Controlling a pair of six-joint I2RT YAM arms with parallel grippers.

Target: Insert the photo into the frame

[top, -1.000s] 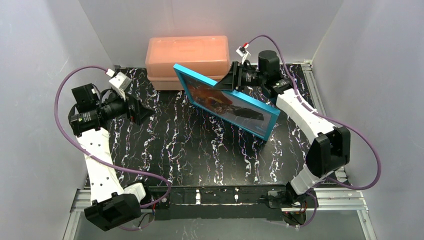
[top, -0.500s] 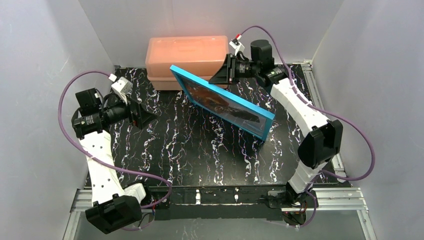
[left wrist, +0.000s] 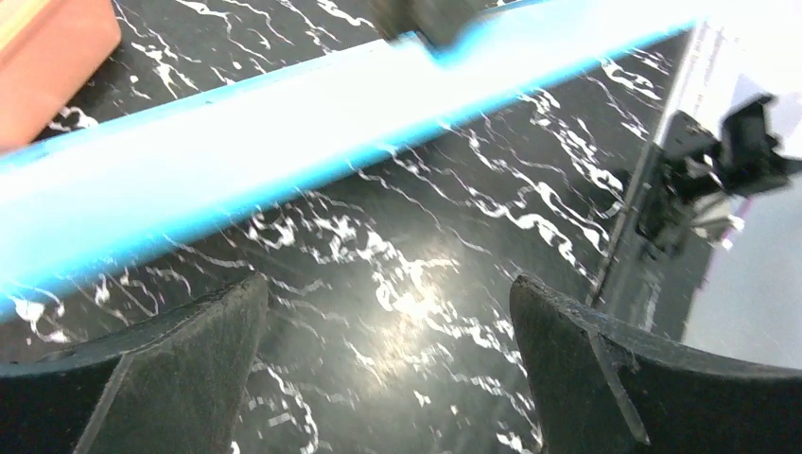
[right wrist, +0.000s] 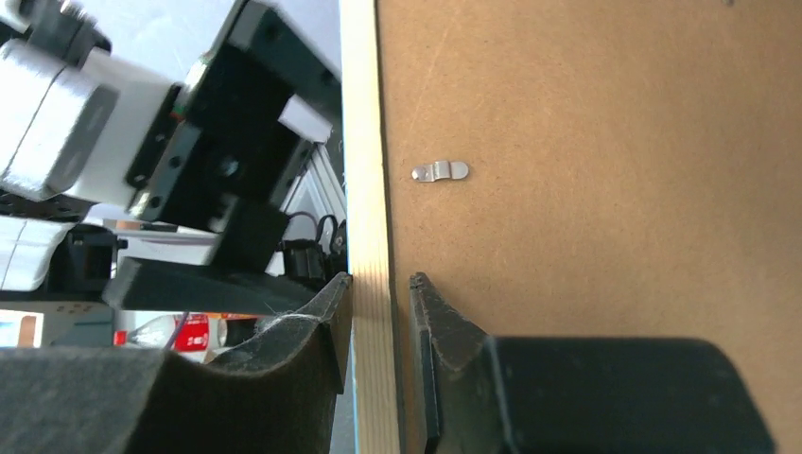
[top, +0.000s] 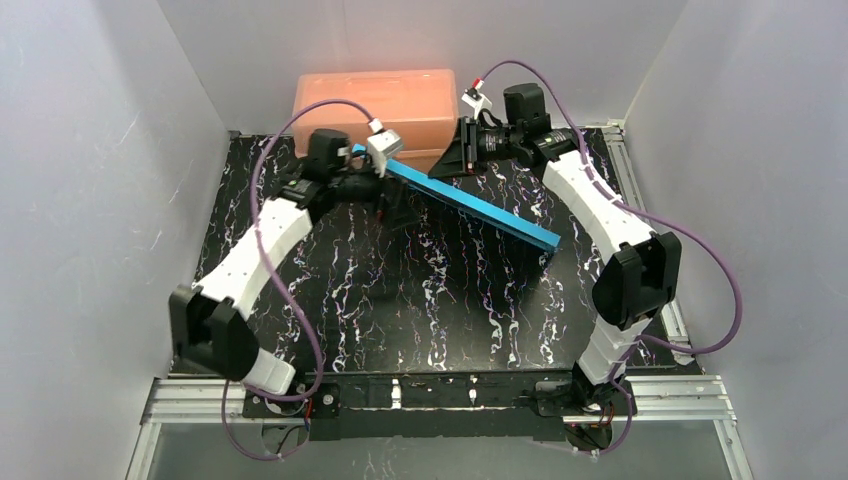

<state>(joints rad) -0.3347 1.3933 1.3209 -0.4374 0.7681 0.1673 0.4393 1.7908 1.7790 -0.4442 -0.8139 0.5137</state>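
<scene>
1. A black table (top: 400, 300) with white marble veining fills the scene, with one robot arm reaching in from each side.
2. A salmon-pink plastic box (top: 375, 100) sits at the far edge, left of centre.
3. The frame (top: 500, 215) is held just in front of that box, over the far middle of the table. From above it shows only as a thin bright blue bar slanting from far left to near right. Whether its lower corner touches the table cannot be told.
4. The frame looks stiff, flat and light. Its glazed front is probably fragile and slippery, so the rim is the safest place to hold it, not the face.
5. The right gripper (right wrist: 378, 293) is clamped on the frame's tan wooden edge (right wrist: 364, 189), one finger on each side. The brown fibreboard backing (right wrist: 586, 189) fills its camera view.
6. The left gripper (left wrist: 388, 284) is spread wide and holds nothing. It hovers at the frame's far left end, with the blue rim blurred just beyond its fingers.
7. A small metal tab (right wrist: 440, 171) lies on the backing — likely a catch that keeps it shut.
8. The photo cannot be seen in any view.
9. No brand or writing can be read — a red label behind the arm is too blurred.
</scene>
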